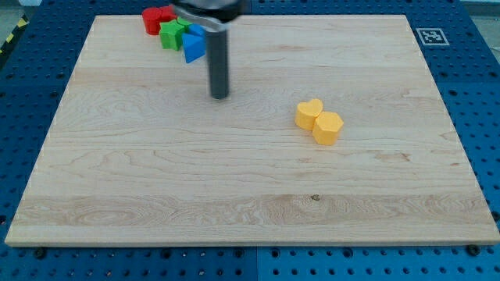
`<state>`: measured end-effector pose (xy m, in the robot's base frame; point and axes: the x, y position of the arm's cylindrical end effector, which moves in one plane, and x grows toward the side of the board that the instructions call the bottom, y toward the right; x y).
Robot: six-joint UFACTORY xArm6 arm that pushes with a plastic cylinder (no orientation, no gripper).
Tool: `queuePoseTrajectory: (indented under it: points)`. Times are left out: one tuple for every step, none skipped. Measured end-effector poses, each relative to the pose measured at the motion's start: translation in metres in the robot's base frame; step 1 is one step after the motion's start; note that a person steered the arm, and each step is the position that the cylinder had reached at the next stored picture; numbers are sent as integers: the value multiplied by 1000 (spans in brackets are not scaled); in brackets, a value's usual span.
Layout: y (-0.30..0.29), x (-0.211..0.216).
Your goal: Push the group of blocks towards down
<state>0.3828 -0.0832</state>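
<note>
So the group of blocks sits way up at the view's top left of the table [234, 195], right near its top edge. There's a red block [156, 19] furthest left, and its shape is hard to make out. A green block [173, 33] sits touching it on the right and a bit lower; it looks star-ish but that's not certain. Then a blue block [194, 47], kind of a triangle or wedge, sits at the lower right of the bunch, touching the green one. All three are packed tight together.

The rod comes down from the view's top, and the dark mount above it covers part of the cluster's right side. The tip [220, 96] is on the bare wood just below and to the right of the blue block, near it but not touching any block.

There's no claw on this arm, just the straight dark rod, so nothing's being held.

Further out, well apart from the group, two yellow blocks sit right of the middle: a yellow heart [309, 113] and a second yellow block [328, 127] touching it on its lower right, a hexagon.

The table is light wood, resting on a blue pegboard-style base [31, 86], with a small black-and-white marker [430, 36] past the top right corner.
</note>
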Motion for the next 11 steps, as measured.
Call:
queuePoseTrajectory:
  points:
    - [-76, -31]
    - [-120, -81]
    - [-147, -134]
    - [-143, -168]
    - [-137, -191]
    - [-129, -191]
    - [-98, -191]
    - [-38, -191]
    - [-5, -191]
    - [-3, -190]
    - [-22, -191]
